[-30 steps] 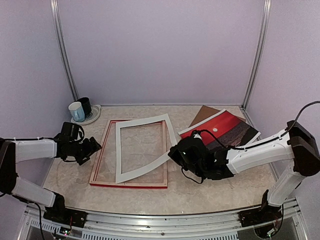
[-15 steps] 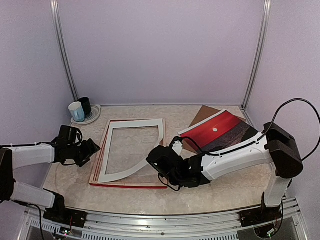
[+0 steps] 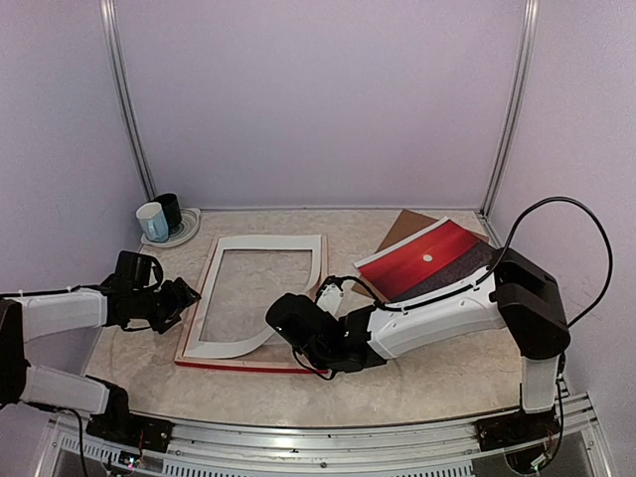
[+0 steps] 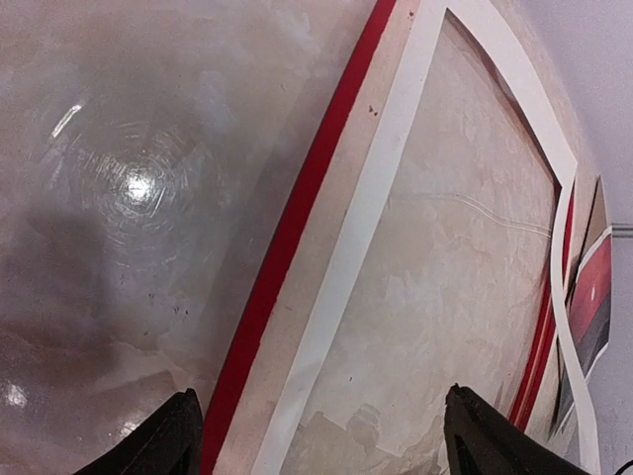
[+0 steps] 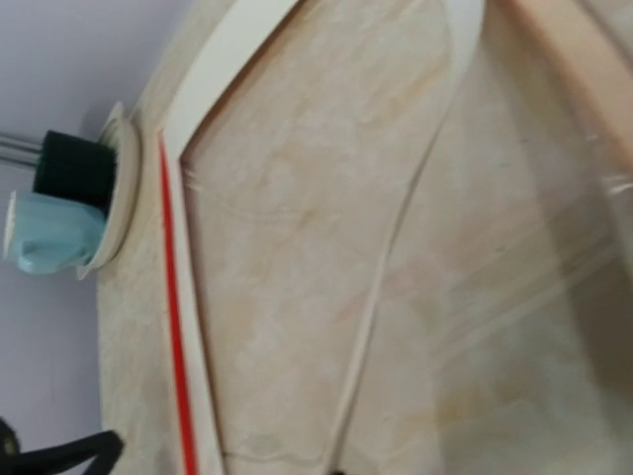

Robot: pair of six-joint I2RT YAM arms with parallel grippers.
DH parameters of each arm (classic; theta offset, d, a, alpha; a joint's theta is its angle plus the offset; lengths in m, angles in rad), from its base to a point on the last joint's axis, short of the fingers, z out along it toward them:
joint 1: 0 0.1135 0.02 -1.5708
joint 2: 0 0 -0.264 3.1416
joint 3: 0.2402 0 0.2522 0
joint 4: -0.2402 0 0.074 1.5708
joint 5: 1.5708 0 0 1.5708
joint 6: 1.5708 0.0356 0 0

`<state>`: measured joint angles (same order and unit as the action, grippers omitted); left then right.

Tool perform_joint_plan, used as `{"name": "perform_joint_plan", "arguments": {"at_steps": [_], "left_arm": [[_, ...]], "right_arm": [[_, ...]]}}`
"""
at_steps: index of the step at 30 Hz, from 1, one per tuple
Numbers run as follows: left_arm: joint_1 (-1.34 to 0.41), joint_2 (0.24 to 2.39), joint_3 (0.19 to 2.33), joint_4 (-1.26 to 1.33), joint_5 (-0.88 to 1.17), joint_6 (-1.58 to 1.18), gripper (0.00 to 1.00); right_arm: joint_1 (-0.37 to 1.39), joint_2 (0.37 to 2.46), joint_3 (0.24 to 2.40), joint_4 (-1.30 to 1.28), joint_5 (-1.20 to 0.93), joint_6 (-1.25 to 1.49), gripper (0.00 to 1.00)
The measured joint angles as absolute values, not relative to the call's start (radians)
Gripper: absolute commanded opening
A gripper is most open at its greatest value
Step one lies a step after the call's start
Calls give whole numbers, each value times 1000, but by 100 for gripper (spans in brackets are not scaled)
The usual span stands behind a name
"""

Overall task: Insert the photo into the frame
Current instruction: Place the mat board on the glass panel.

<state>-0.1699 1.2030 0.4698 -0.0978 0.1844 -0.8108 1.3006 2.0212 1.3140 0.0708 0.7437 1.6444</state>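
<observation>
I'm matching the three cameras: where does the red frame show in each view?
Top external: frame lies flat, centre-left.
Left wrist: frame shows as a red edge running diagonally, top centre to bottom left.
Right wrist: frame shows as a thin red line down the left.
Shared landmark: the white mat lying inside it.

frame (image 3: 229,366): lay centre-left on counter (image 3: 437,383)
mat (image 3: 268,242): lay on frame
photo (image 3: 427,260): lay right of frame, over board (image 3: 402,224)

I work in a lab test booth: plain lilac panels (image 3: 318,99) wall in three sides, aluminium posts (image 3: 127,109) stand in the back corners, and my arm bases (image 3: 111,419) sit on a metal rail (image 3: 318,449) along the near edge of a marble-look table (image 3: 427,383).
</observation>
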Motion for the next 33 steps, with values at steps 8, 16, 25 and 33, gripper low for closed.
{"name": "perform_joint_plan", "arguments": {"at_steps": [8, 16, 25, 33], "left_arm": [[-170, 1203, 469, -97, 202, -811, 83], [-169, 1204, 470, -97, 214, -812, 84], [-158, 1227, 527, -98, 213, -833, 85], [-158, 1262, 605, -101, 197, -867, 86]], "right_arm": [[1301, 2051, 1360, 43, 683, 1628, 40], [1301, 2050, 1429, -130, 613, 1590, 62], [1301, 2002, 1448, -383, 526, 1563, 75], [1301, 1941, 1461, -552, 492, 1475, 85]]}}
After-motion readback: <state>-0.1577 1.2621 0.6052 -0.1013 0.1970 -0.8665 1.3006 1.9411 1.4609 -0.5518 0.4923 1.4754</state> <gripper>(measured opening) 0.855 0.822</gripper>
